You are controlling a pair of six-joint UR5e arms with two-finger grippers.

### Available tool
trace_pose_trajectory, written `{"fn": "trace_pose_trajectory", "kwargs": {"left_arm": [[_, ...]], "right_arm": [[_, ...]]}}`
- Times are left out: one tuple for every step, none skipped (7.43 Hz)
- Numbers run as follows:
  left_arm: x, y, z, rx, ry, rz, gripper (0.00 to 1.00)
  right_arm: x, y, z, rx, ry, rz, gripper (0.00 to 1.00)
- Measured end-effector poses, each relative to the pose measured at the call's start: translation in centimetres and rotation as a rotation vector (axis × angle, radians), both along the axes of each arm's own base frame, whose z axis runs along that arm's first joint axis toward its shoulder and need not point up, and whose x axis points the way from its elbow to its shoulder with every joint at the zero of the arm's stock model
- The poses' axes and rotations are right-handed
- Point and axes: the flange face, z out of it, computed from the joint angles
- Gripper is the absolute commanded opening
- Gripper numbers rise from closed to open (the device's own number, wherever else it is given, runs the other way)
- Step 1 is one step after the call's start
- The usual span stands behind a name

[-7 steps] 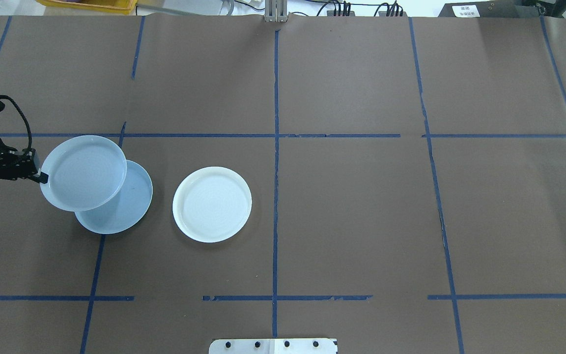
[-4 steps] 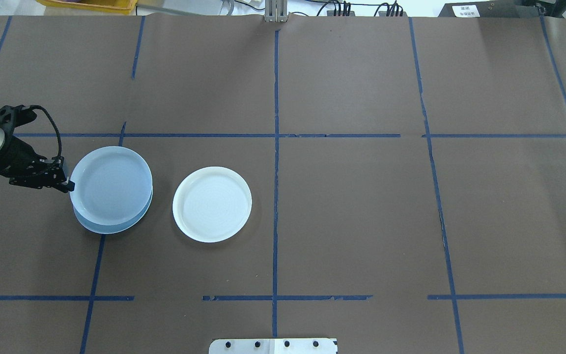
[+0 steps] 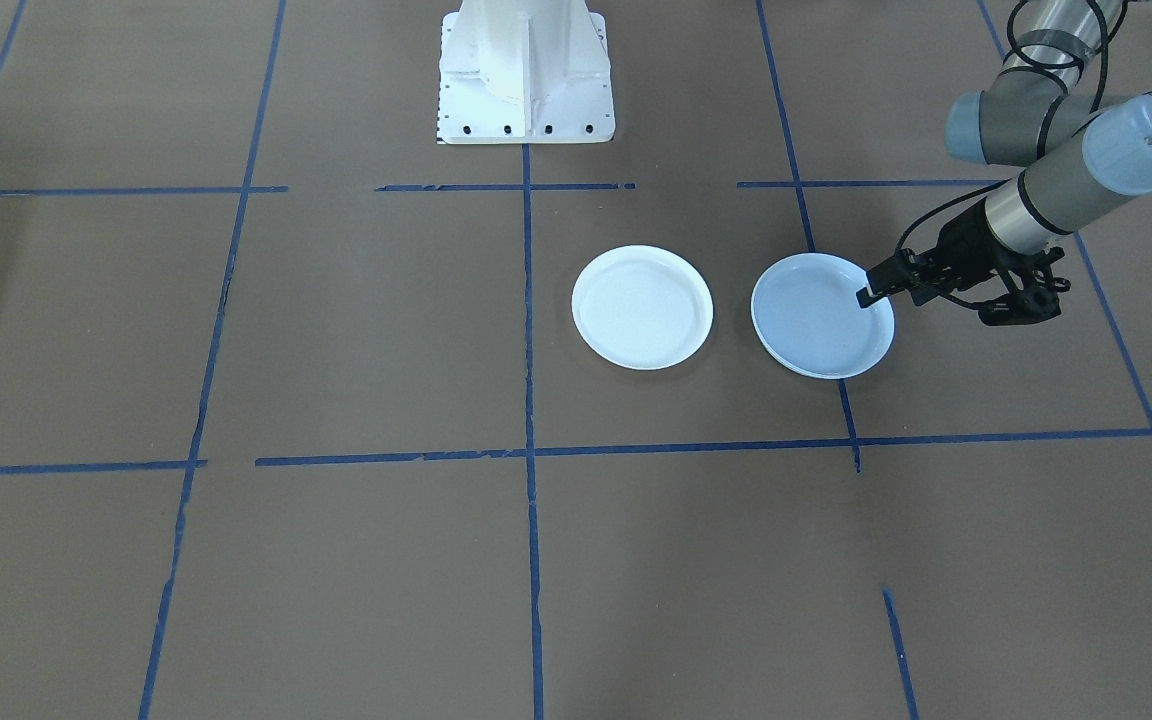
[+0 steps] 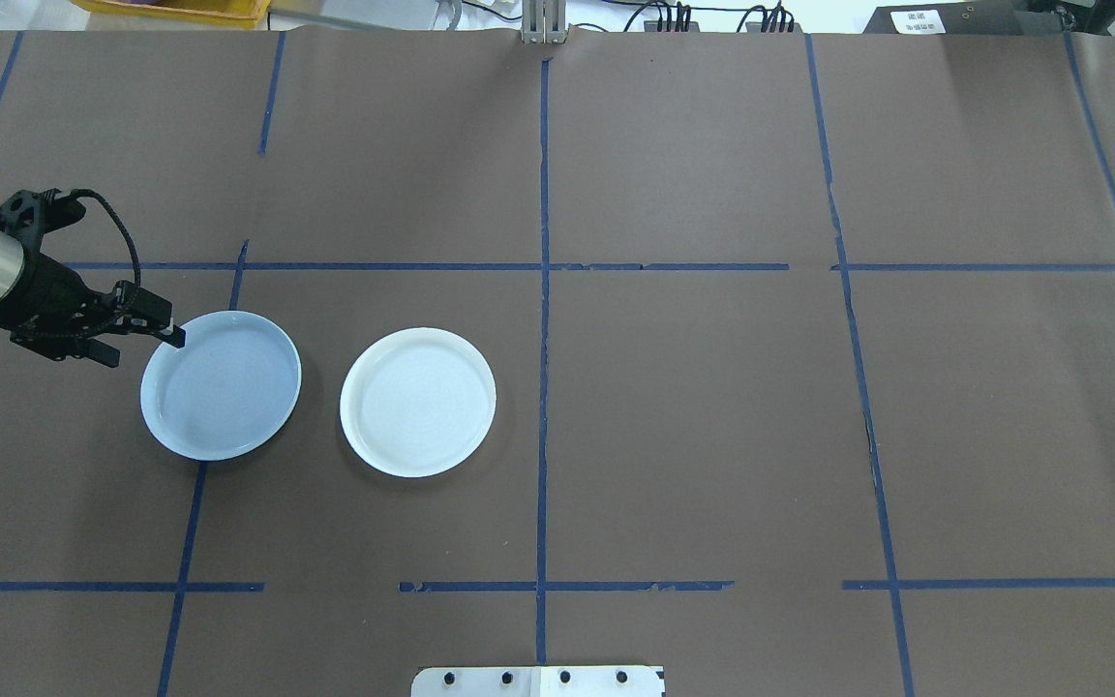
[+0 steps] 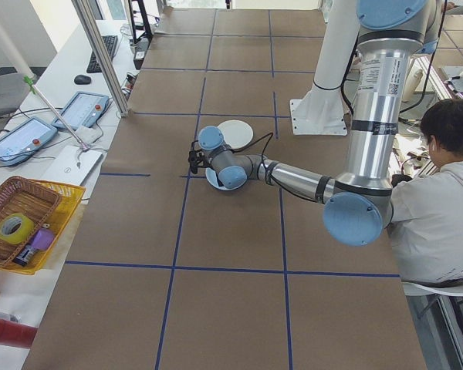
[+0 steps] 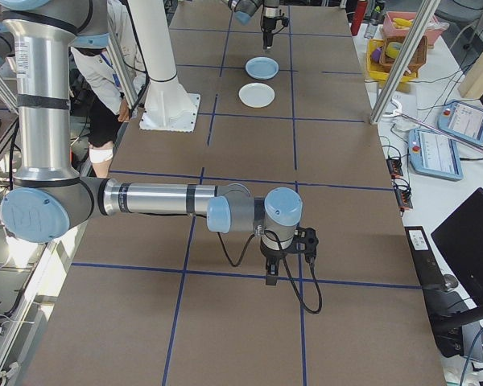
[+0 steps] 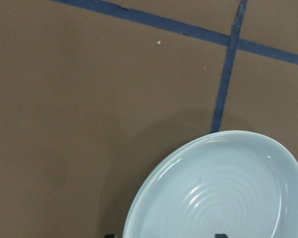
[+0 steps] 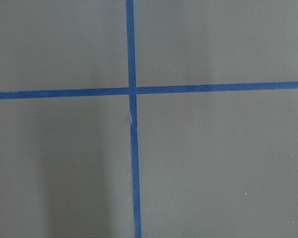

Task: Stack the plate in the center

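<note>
Left hand (image 4: 168,335) low at the near-left rim of the ringed plate (image 4: 221,385), fingers apart: two dark tips at the bottom edge of the wrist view, well separated, rim arc running between them. Nothing clamped, by that view. Reads as a release with the hand not yet drawn clear.

Ringed plate lying flat and level on the left part of the counter (image 4: 712,436), beside a tape crossing. Pale blue, concentric rings plain in the wrist view. Doubled rim line along its left edge there; probably the plain centre plate underneath, nested square and all but covered. Cannot separate the two from overhead. If so, stack made, rims aligned, no tilt, no overhang.

White plate (image 4: 418,402) just to the right, apart from the stack, not touching, alone on the counter. Likely next for stacking, or else outside the task; cannot tell.

Approach from the side, wrist low and angled: suits a rim pinch on a shallow plate, no other purchase available. Same angle means retreat outward and up, to avoid dragging the top plate off centre.

Right hand (image 6: 271,277) parked far off, pointing down over bare tape lines; open or closed, cannot tell.
</note>
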Motion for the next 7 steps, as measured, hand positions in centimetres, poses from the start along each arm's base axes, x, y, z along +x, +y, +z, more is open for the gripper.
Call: {"fn": "trace_pose_trajectory", "kwargs": {"left_arm": [[1.2,-0.8,-2.7,-0.021,0.007,-0.032,1.00],[3.6,-1.2,-5.4,-0.042,0.007,-0.060,1.00],[6.5,-0.8,-7.8,-0.068,0.014,-0.073,1.00],[9.2,0.1,-9.4,-0.093,0.014,-0.087,1.00],[11.8,1.3,-10.2,-0.110,0.007,-0.101,1.00],[13.7,2.5,-10.5,-0.125,0.002,-0.103,1.00],[15.1,3.5,-10.6,-0.138,-0.002,-0.094,1.00]], "right_arm": [[0.0,0.0,0.0,0.000,0.000,0.000,1.00],[0.0,0.0,0.0,0.000,0.000,0.000,1.00],[0.0,0.0,0.0,0.000,0.000,0.000,1.00],[0.0,0.0,0.0,0.000,0.000,0.000,1.00],[0.0,0.0,0.0,0.000,0.000,0.000,1.00],[0.0,0.0,0.0,0.000,-0.001,0.000,1.00],[0.0,0.0,0.0,0.000,0.000,0.000,1.00]]}}
